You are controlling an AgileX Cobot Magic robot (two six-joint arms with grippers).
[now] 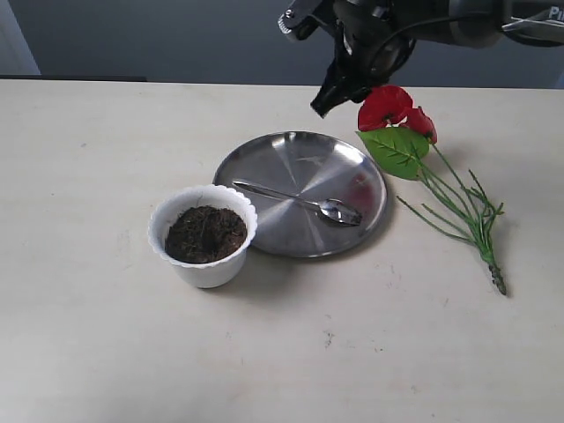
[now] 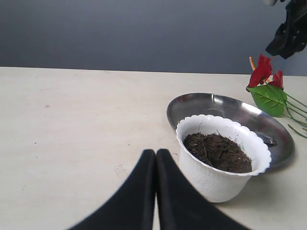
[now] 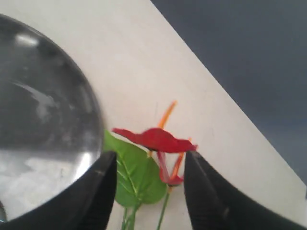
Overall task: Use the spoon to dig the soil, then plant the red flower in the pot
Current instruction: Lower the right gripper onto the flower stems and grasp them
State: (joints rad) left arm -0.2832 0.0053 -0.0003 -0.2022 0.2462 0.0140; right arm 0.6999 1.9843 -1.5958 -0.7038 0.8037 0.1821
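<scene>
White letters "Pi" show on the right arm at the exterior view's edge. The right wrist view shows the right gripper [image 3: 149, 184] spread above the glossy red artificial flower [image 3: 156, 140]. Only the left wrist view shows the left gripper [image 2: 156, 158], pressed together beside the small white scalloped pot [image 2: 211, 179].

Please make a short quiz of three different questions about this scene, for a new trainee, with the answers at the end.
1. True or false: the spoon is lying on the steel plate.
2. Multiple choice: where is the soil? A) heaped on the plate B) inside the pot C) spread on the table
3. Fill the gap: the right gripper is open above the red ______, while the left gripper is shut and holds nothing.

Key
1. True: it rests on the plate, bowl toward the flower side.
2. B.
3. flower. It lies on the table beside the plate.
</scene>
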